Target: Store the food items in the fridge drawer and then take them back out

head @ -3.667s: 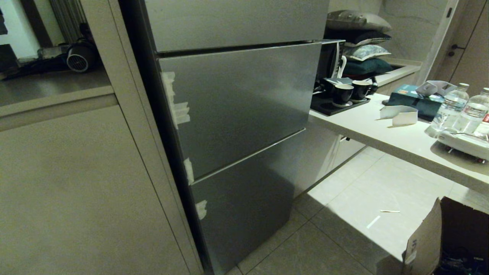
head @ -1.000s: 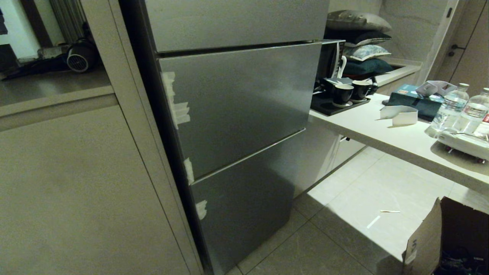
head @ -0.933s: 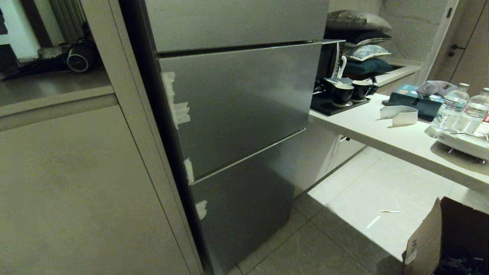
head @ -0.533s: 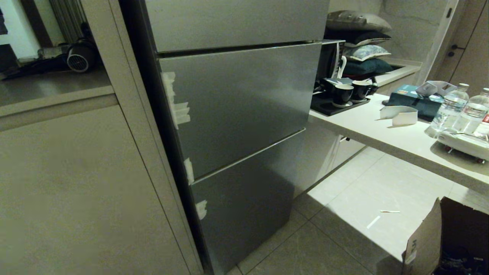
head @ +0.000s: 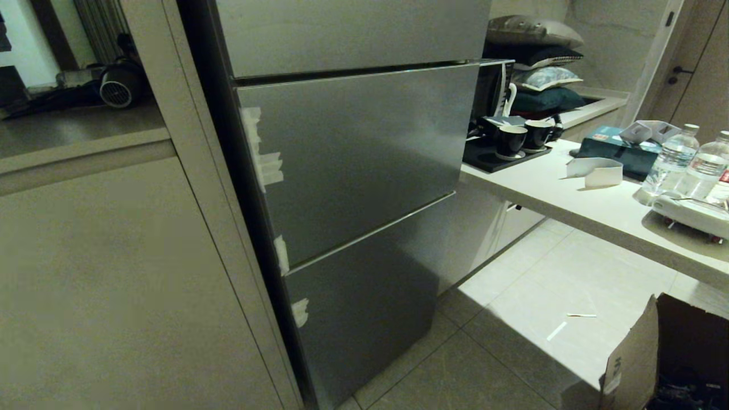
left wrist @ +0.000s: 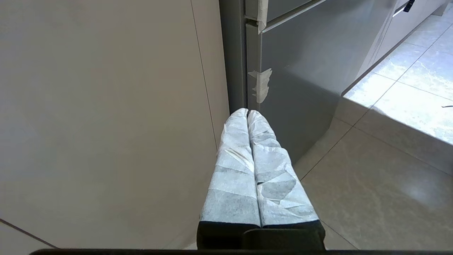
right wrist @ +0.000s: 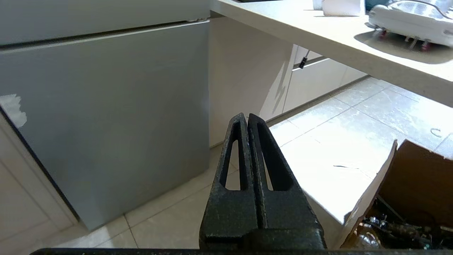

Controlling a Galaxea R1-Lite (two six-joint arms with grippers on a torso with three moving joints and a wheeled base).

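- Nothing in the head view has shifted between the earlier frames and now: same fridge [head: 353,171], same counter [head: 598,205], neither arm showing there.
- Left gripper [left wrist: 247,112]: its white-wrapped fingers [left wrist: 233,170] are pressed together with nothing between them. It hangs low, tips aimed at the opening edge of the fridge's lowest door, with a taped patch [left wrist: 261,85] just beyond the tips and a pale cabinet panel [left wrist: 106,106] alongside.
- Right gripper [right wrist: 247,116]: its black fingers are likewise pressed together and empty. Ahead of it lie the floor tiles [right wrist: 318,141]; the grey fridge front fills the side nearer the other arm, and an open cardboard box [right wrist: 407,184] sits close by on the outer side, under the counter edge.
- Fridge drawer and food items: neither can be seen. All fridge doors are shut, so the drawer would be behind one of them; whether the food is inside or already out cannot be told.
- Water bottles [head: 672,159] stand on the counter, well away from both grippers; they are not part of the job.
- Judgement on the step: both arms look parked, which fits either a start or a finish. If the work is starting, a door must open first. Spread the fingers before approaching, hook the free door edge on the taped side, and swing along the door's arc rather than pulling straight, keeping the right arm clear of the box.
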